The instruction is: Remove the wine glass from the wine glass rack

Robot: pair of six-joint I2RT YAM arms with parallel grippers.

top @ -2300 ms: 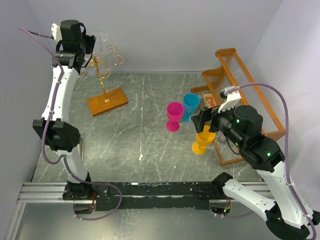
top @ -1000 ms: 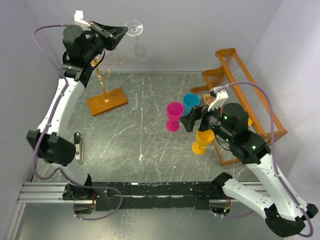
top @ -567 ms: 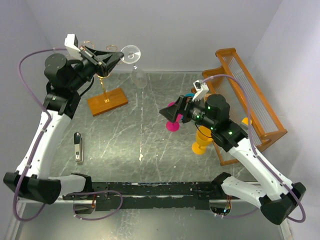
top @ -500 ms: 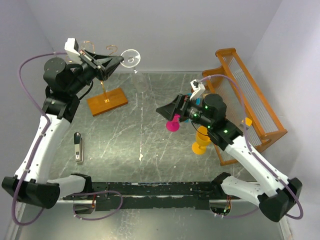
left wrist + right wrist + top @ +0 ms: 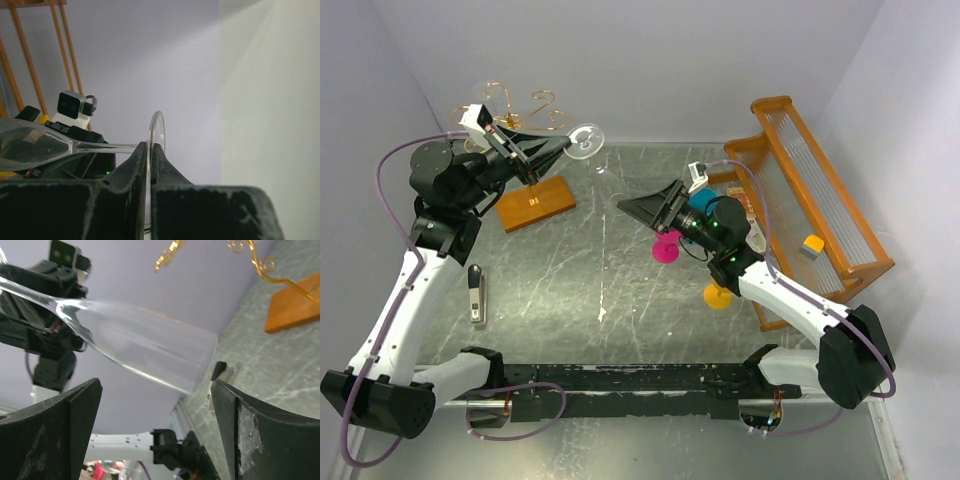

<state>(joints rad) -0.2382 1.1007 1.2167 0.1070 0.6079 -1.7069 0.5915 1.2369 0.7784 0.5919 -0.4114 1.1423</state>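
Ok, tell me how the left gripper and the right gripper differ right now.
The left gripper has its fingers pinched shut on the foot of the wine glass; the right gripper has its fingers spread wide and grips nothing. The left gripper is raised near the wine glass rack at the back left; the right gripper hangs over mid-table near the pink cup. Shared: black fingers, aimed toward each other, the glass between them.

The left wrist view's edge crops the wine glass (image 5: 45, 145).

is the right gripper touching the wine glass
Apart. The right wrist view shows the wine glass bowl between open fingers of the right gripper, background visible both sides.
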